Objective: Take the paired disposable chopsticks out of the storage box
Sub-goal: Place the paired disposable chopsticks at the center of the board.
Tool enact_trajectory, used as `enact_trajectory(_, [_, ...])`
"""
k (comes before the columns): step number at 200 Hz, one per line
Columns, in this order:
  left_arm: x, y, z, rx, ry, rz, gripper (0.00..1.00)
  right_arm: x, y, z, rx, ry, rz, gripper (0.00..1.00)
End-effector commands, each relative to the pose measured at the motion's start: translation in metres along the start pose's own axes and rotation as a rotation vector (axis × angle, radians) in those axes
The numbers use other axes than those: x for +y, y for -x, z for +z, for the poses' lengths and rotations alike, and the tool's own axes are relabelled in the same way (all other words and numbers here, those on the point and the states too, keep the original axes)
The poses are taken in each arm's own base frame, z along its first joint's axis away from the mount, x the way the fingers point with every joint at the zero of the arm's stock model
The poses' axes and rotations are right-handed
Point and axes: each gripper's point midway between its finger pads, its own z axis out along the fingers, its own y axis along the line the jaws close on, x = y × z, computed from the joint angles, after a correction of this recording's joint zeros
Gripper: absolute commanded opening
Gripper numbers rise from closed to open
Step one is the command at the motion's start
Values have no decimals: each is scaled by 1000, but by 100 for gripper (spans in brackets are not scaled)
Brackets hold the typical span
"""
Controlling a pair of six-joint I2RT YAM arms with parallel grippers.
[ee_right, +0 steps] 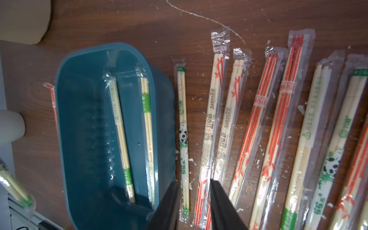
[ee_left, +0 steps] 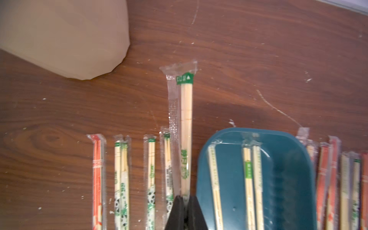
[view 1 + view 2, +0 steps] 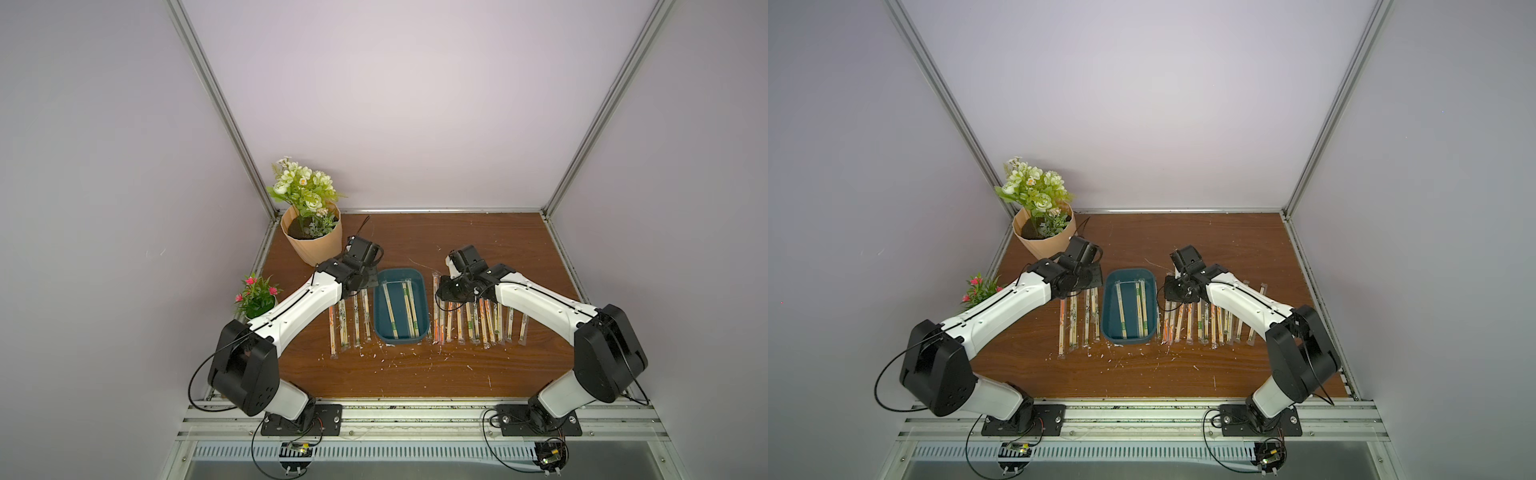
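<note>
The storage box (image 3: pixel 401 339) is a dark teal tray mid-table, also seen in the left wrist view (image 2: pixel 288 179) and the right wrist view (image 1: pixel 83 119). Three paired disposable chopsticks (image 3: pixel 390 309) lie inside it. My left gripper (image 2: pixel 185 200) is shut on one green-printed pair (image 2: pixel 186 111), held just left of the box and above a row of several pairs (image 3: pixel 349 324). My right gripper (image 1: pixel 194 185) is open and hovers over a longer row (image 3: pixel 473 324) right of the box. A panda-print pair (image 1: pixel 183 129) and an orange-print pair (image 1: pixel 211 111) lie on the table below its fingers.
A peach flower pot (image 3: pixel 311 237) stands at the back left, close to my left wrist, and fills a corner of the left wrist view (image 2: pixel 65 39). A small pink-flowered plant (image 3: pixel 255 295) sits at the left edge. White flecks litter the wooden table (image 3: pixel 415 374).
</note>
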Motion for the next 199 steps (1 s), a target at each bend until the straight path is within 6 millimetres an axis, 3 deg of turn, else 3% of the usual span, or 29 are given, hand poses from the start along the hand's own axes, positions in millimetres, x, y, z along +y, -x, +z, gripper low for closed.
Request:
enact_trajectory(1, [36,-24,13,52,92,14,1,13,12,-13,-28,43,1,32])
enact_trajectory(31, [57,-42,27,80,130,-21,1,15,12,-13,-25,51,-1,32])
enact_trajectory(86, [63,-57,50,133,171,10,3,14,10,-11,-18,52,3,32])
enact_trajectory(102, [64,-61,55,146,174,15,12,14,9,-11,-19,53,2,32])
enact_trajectory(127, [67,-67,61,172,198,25,35,14,7,-10,-12,55,-1,32])
enact_trajectory(151, [63,-59,56,161,188,20,48,14,6,-9,-10,56,-3,32])
enact_trajectory(199, [30,-22,27,99,38,-15,50,11,3,-8,-7,52,-2,32])
